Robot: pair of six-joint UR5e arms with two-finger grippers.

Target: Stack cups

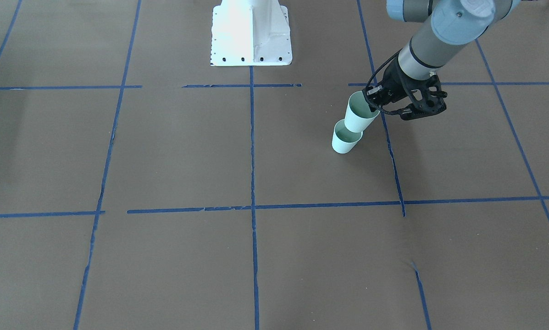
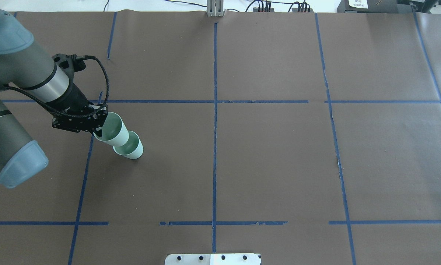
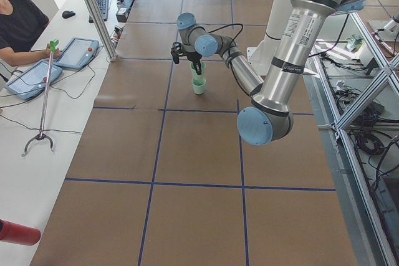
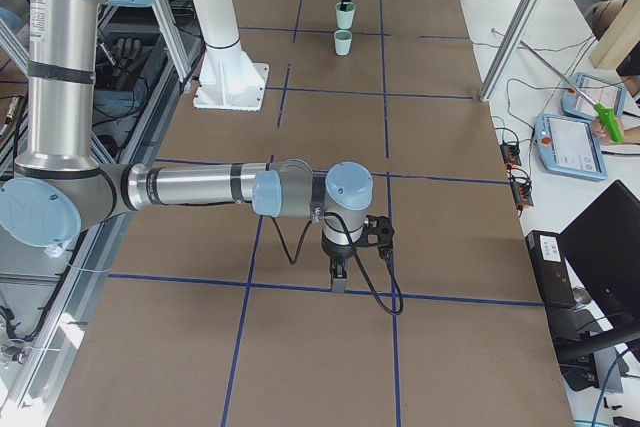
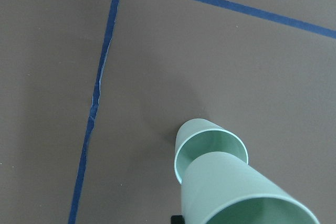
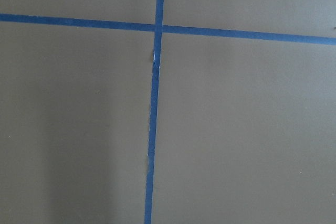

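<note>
Two pale mint-green cups are on my left side of the table. One cup (image 1: pixel 346 141) stands upright on the brown table; it also shows in the overhead view (image 2: pixel 132 148) and in the left wrist view (image 5: pixel 209 137). My left gripper (image 1: pixel 373 103) is shut on the rim of the other cup (image 1: pixel 359 115), holding it upright just above the standing one with a small gap between them in the exterior right view (image 4: pixel 345 15). The held cup fills the bottom of the left wrist view (image 5: pixel 236 195). My right gripper (image 4: pixel 340 282) shows only in the exterior right view; I cannot tell how far open it is.
The brown table cover (image 2: pixel 272 154) carries a grid of blue tape lines (image 2: pixel 214 129). The white robot base (image 1: pixel 251 34) stands at the table's edge. Operator tablets (image 3: pixel 37 73) and a grabber stick lie on a side table beyond the far edge.
</note>
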